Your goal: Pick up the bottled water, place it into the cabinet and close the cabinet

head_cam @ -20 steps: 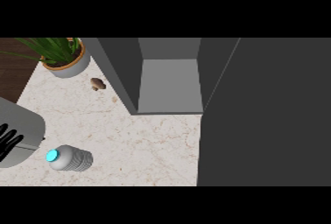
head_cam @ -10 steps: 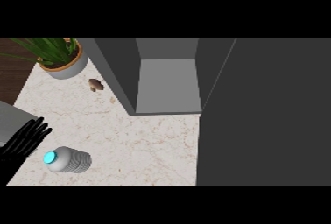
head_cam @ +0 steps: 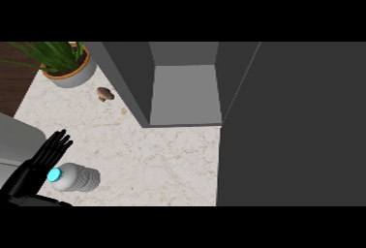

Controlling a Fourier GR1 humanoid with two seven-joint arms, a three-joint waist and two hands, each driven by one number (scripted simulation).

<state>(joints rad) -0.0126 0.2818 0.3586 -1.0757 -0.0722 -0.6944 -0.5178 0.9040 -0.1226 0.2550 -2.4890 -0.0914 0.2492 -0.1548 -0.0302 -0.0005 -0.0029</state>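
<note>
One bottle, one open cabinet, one hand beside the cap

One hand shows in the head view, the left hand (head_cam: pixel 39 167), entering from the lower left corner at about 8 o'clock; its black fingers (head_cam: pixel 55 145) are straight and spread a little, pointing toward 1 o'clock, and they hold nothing; the palm sits just beside the bottle's cap, and whether it touches the cap cannot be told; a grey object (head_cam: pixel 18 140) lies at the left edge behind it; the right hand is not in view.

One bottled water (head_cam: pixel 75 178) stands upright on the tabletop (head_cam: pixel 164 164) at about 7 o'clock; its glowing cyan cap (head_cam: pixel 54 175) faces up beside the hand, and its ribbed pale body is below it.

One cabinet (head_cam: pixel 186 92) stands at about 12 o'clock, its grey interior exposed; one dark door (head_cam: pixel 293 126) fills the right side from 1 to 5 o'clock, swung open; the bottle is well apart from the cabinet opening, with bare marbled surface between them.

One potted plant (head_cam: pixel 66 65) sits at 11 o'clock, green leaves fanning from a grey pot with an orange rim; one small brown mushroom-like object (head_cam: pixel 105 93) lies near it, between the pot and the cabinet's left wall.
</note>
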